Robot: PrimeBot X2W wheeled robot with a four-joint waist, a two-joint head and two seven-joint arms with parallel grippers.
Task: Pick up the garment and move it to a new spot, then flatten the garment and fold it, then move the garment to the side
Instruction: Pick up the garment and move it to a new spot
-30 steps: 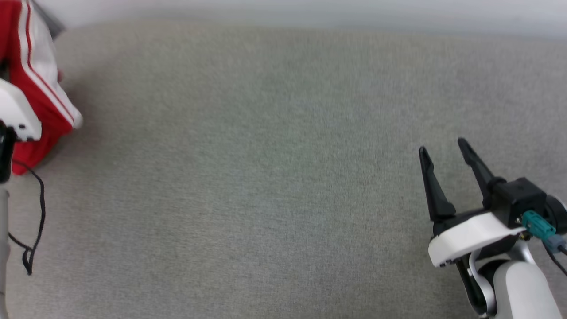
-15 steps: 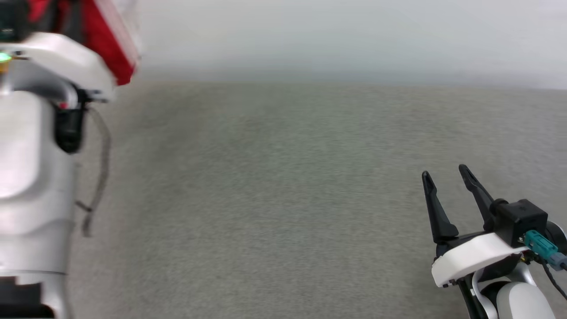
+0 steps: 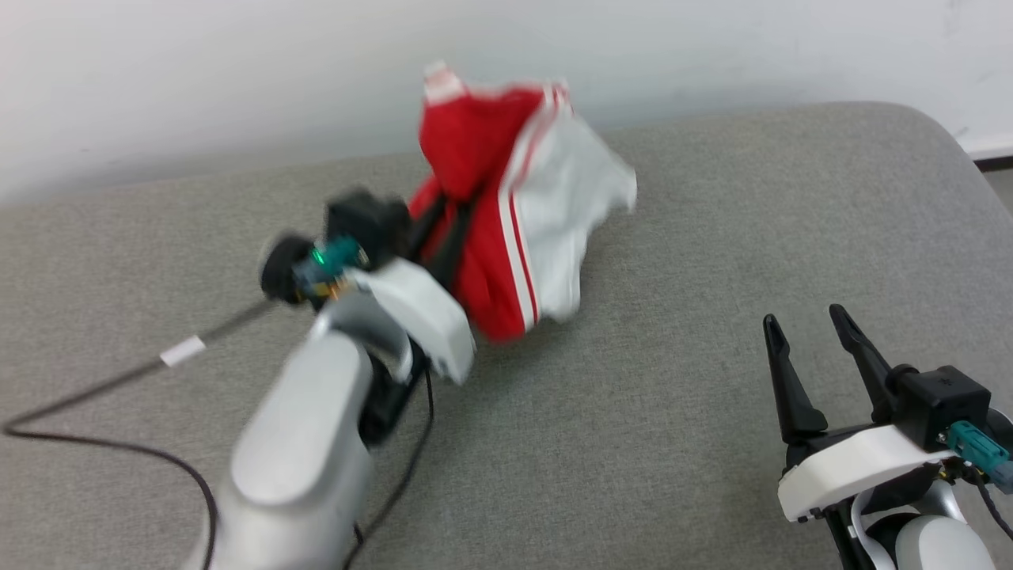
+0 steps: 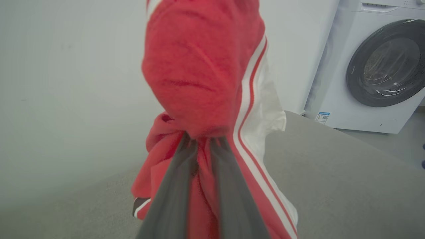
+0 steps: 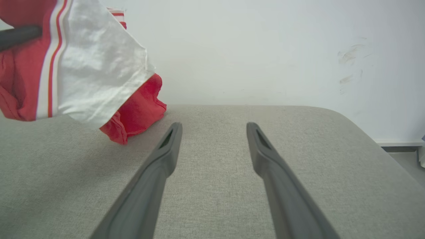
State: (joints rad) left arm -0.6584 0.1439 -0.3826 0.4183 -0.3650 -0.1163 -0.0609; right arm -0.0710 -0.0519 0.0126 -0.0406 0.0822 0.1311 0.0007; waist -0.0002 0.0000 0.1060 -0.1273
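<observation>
A grey woven-fabric cushioned surface point(image 3: 681, 412) with a rounded corner meets a white wall point(image 3: 237, 79) that carries faint scuff marks point(image 5: 348, 59). Beyond that corner stands a white front-loading washing machine point(image 4: 375, 66), its dark round door shut, with a small label point(image 4: 322, 117) low on its front.

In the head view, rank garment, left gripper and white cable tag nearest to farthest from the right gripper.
1. garment, upper centre, up-left of the right gripper.
2. left gripper, shut on the garment's left side.
3. white cable tag, far left.
</observation>
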